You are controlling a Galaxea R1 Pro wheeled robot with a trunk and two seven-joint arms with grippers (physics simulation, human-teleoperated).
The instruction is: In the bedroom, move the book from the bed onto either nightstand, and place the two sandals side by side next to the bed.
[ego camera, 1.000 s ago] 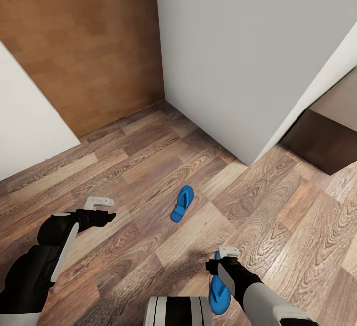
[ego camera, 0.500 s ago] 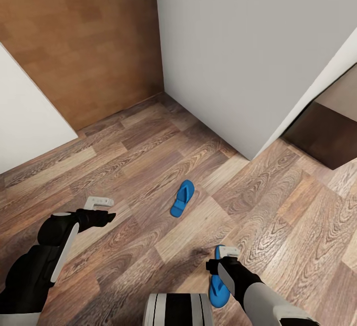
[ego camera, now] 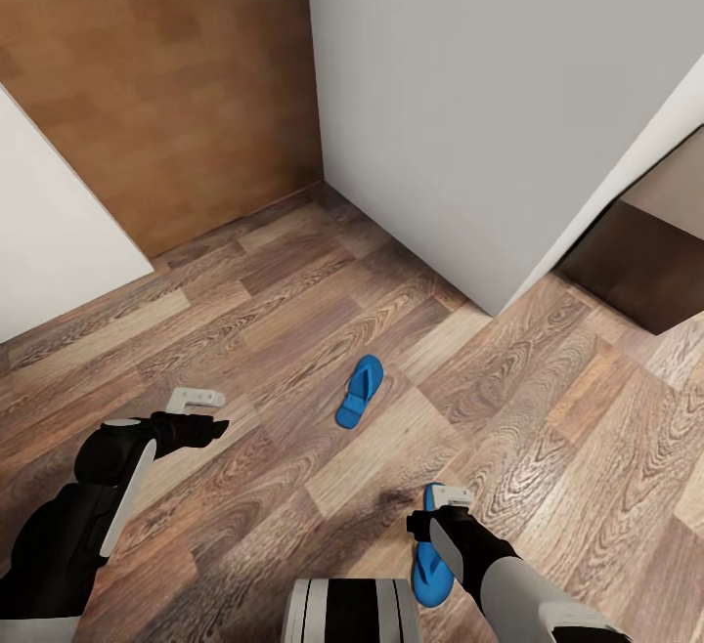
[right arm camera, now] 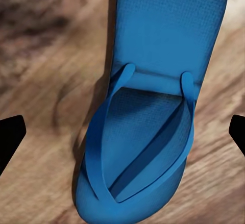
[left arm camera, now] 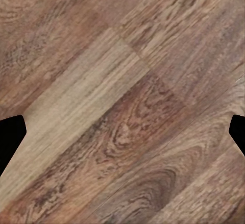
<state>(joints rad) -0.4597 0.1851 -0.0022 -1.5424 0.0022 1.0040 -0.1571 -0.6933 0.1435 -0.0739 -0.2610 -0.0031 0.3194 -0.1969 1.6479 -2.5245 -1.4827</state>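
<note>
Two blue sandals lie on the wood-plank floor. One sandal (ego camera: 359, 391) lies in the open ahead of me. The other sandal (ego camera: 428, 570) lies close to my base, directly beneath my right gripper (ego camera: 435, 511), which hangs open above it. The right wrist view looks straight down on this sandal (right arm camera: 153, 132), strap up, between the spread fingertips (right arm camera: 11, 134). My left gripper (ego camera: 217, 410) is open over bare floor (left arm camera: 122, 106), apart from both sandals. The book and the nightstand are out of view.
A white wall corner (ego camera: 494, 316) juts out ahead on the right. Past it is low dark-brown furniture (ego camera: 636, 281) with a pale top; whether it is the bed I cannot tell. A brown door (ego camera: 166, 86) and a white wall (ego camera: 49, 252) stand at the left.
A second ago the whole view shifted slightly as the camera moved. Over the last half second nothing has moved, and both grippers stay open.
</note>
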